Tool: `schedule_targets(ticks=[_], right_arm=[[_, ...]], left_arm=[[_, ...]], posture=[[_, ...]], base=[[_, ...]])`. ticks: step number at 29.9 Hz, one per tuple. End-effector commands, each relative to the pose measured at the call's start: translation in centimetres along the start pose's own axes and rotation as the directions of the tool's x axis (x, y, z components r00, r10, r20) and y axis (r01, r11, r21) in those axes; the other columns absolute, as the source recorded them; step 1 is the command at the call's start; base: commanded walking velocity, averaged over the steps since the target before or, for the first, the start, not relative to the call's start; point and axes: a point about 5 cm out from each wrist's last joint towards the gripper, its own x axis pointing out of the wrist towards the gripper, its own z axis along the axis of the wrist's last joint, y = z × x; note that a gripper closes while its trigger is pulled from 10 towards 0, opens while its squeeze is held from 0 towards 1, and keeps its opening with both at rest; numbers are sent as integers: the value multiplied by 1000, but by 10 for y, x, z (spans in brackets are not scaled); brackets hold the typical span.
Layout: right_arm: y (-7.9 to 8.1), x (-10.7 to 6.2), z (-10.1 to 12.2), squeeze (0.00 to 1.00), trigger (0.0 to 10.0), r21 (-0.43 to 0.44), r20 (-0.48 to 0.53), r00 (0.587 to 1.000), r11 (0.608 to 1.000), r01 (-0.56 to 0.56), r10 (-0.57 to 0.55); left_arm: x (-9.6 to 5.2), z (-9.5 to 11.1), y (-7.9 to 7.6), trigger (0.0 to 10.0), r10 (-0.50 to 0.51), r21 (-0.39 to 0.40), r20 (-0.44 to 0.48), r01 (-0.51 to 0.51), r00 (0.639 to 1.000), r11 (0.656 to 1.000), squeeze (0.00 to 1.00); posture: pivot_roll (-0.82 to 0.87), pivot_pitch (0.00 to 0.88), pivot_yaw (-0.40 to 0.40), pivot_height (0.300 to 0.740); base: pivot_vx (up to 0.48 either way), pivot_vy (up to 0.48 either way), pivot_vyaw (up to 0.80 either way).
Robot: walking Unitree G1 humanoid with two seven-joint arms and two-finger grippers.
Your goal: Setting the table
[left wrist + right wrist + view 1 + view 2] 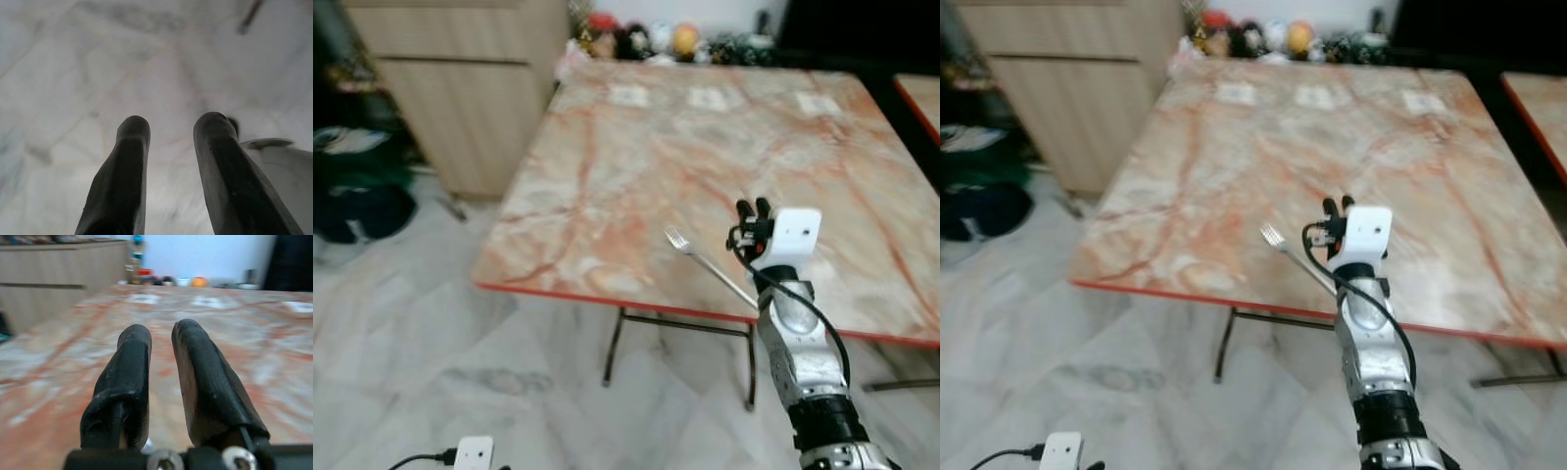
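While the right arm reaches out over the near edge of the table, the scene reads as follows.

Table: a square marble-patterned top [636, 166] with a red rim, on a dark metal frame, its surface bare of plates or cups; pale squares near the far edge look like reflections.

Fork: a metal fork [705, 262] lies on the near part of the tabletop, tines pointing toward the robot's left and away, handle running back under the right gripper. It already rests on the marble.

Right gripper: the right gripper [752, 210] is above the near edge of the table, its two black fingers [129, 377] close together with a narrow gap at the tips; the fork's handle lies below, and they hold nothing.

Left gripper: the left gripper [168, 161] hangs idle over the pale marble floor [98, 73], fingers parted, nothing between them.

Background: a wooden cabinet [470, 88] stands to the left of the table, and a row of small colourful items [656, 41] sits past its far edge.

Step in hand: judged as moving the empty right gripper above the table.

Next move: likely lifting clear without dragging the fork.
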Motion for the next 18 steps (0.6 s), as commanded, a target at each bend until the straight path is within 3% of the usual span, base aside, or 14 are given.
schedule_targets(ticks=[1, 18], right_arm=[[-8, -4, -10, 0, 10000, 11, -39, 999, 1000, 26, -25], [-12, -8, -18, 0, 10000, 32, -70, 997, 998, 46, -43]], left_arm=[[-4, -12, -1, 10000, -4, -16, -41, 3, 999, 1000, 0], [-3, -10, -2, 10000, -12, -9, -29, 11, 1000, 1000, 0]], posture=[[-38, 101, 11, 740], [-38, 105, 14, 740]], base=[[0, 0, 0], [30, 0, 0]])
